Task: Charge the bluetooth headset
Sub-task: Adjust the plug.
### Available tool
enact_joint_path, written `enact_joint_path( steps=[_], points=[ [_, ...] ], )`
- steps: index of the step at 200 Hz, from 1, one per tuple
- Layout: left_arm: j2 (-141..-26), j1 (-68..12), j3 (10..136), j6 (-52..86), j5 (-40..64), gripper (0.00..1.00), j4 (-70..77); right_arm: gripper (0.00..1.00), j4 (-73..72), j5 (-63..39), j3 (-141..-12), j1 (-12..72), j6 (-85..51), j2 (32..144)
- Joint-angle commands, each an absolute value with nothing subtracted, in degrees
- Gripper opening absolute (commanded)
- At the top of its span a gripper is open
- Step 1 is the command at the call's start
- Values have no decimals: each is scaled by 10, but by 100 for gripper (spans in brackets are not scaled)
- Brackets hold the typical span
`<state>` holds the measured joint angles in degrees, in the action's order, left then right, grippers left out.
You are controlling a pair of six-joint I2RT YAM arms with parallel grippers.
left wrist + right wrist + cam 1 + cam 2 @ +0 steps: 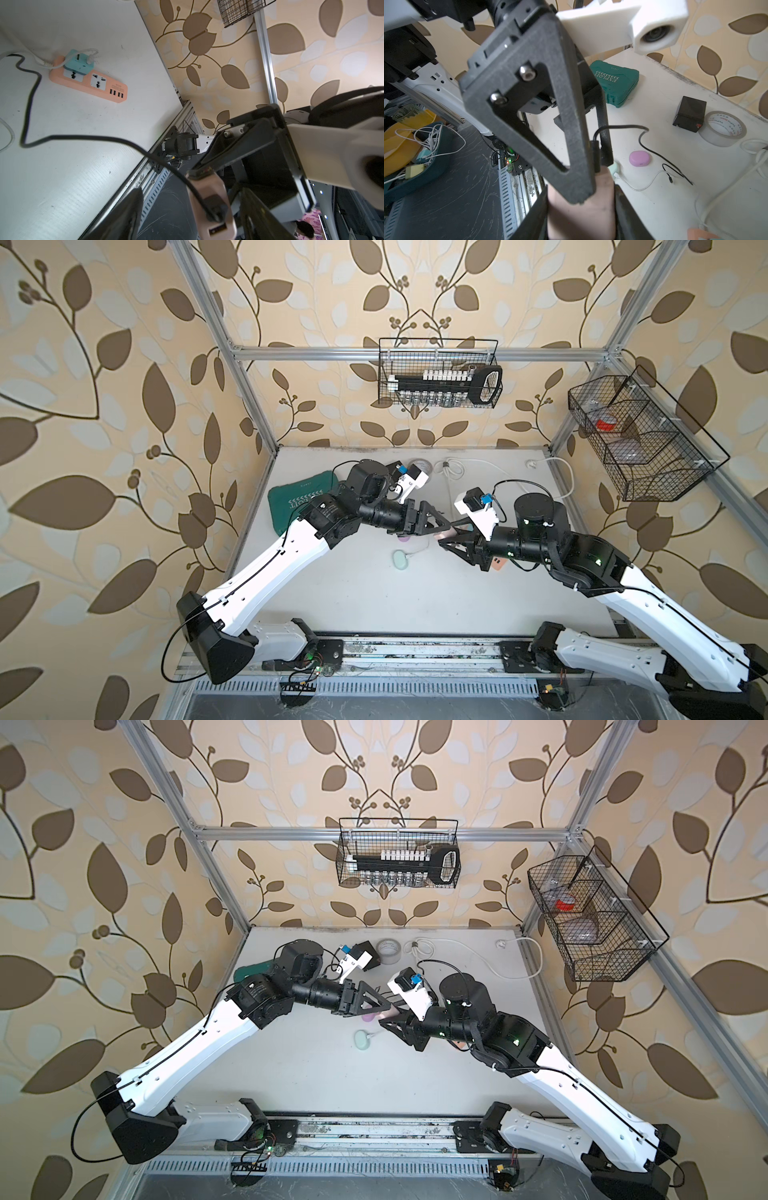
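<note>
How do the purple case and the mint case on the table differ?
The purple case has no cable joined; the mint case has a white cable ending at it. The purple case lies farther back than the mint case. Both are small, rounded, lying on the table.

In both top views I barely see the pink charger [445, 536]: the arm tips bury it. Purple earbud case [367, 1017]: a sliver under the left arm [324, 992]. Power strip [497, 563]: one orange corner past the right arm [523, 547]. Green tool case [286, 502] half covered. Black box [372, 955] partly behind a wrist camera [353, 965]. Right wrist view: pink charger blurred and cut by the frame edge, power strip cut to a corner. Left wrist view: pink charger's end cut off. Side basket [665, 485] contents unreadable.
</note>
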<state>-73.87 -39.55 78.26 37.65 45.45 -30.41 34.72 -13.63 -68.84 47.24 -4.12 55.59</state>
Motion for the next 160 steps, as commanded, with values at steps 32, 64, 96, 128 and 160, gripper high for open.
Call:
enact_joint_path(
  steps=[32, 64, 96, 128, 160],
  points=[
    [-757, -411, 824, 347, 463, 60, -339, 32, 332, -114, -678, 478, -19, 555],
    [-768, -418, 829, 347, 476, 45, -337, 32, 329, -110, -672, 480, -15, 553],
    [-775, -423, 828, 347, 485, 30, -335, 32, 327, -108, -670, 480, -12, 552],
    [-775, -425, 827, 346, 485, 14, -334, 33, 325, -106, -665, 480, -12, 553],
    [-774, -425, 826, 348, 492, 14, -326, 34, 324, -102, -660, 479, -10, 550]
  ],
)
